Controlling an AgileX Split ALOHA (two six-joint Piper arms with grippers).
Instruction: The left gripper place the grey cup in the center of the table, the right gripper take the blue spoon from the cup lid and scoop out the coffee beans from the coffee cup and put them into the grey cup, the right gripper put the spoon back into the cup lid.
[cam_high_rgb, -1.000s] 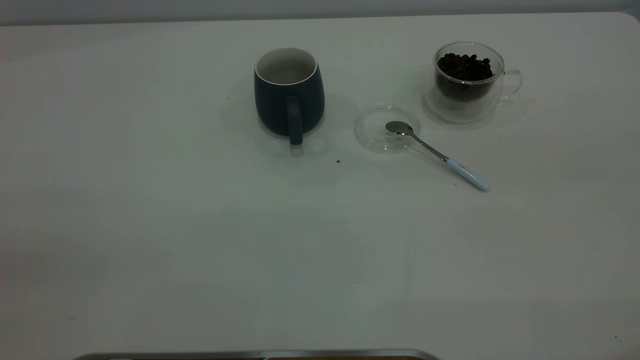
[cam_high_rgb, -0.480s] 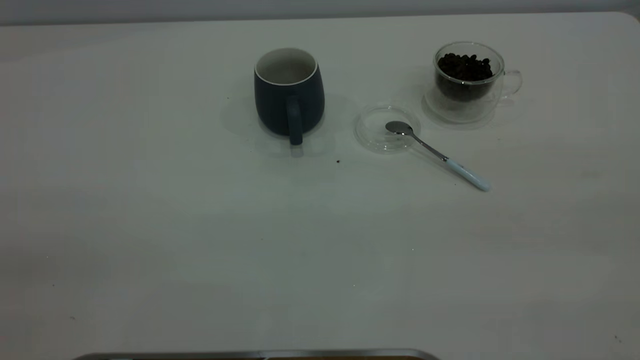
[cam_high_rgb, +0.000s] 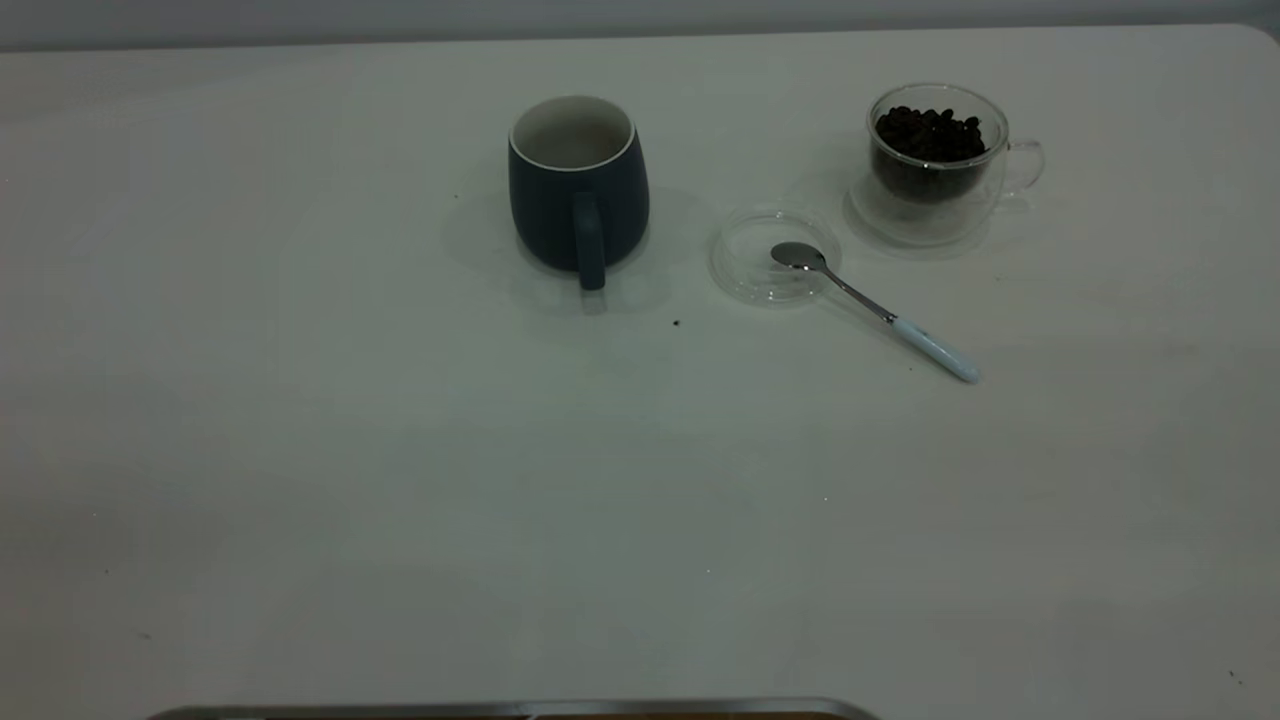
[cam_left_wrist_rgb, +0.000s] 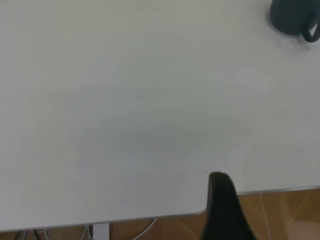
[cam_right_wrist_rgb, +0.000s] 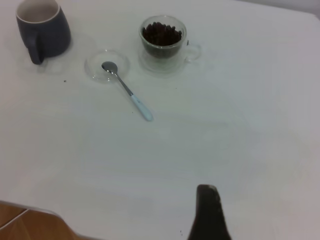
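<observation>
- Grey cup (cam_high_rgb: 577, 185): rigid, probably ceramic, smooth; take by handle or rim; far from left hand (cam_left_wrist_rgb: 222, 210), whose opening cannot be told.
- Blue spoon (cam_high_rgb: 880, 312): light, slim, slippery; grasp pale handle.

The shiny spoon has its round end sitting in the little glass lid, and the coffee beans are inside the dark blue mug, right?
Not quite. The blue spoon does rest its bowl in the cup lid, but the coffee beans are in the clear glass coffee cup, not the mug. The exterior view shows the grey cup with only its white inside.
</observation>
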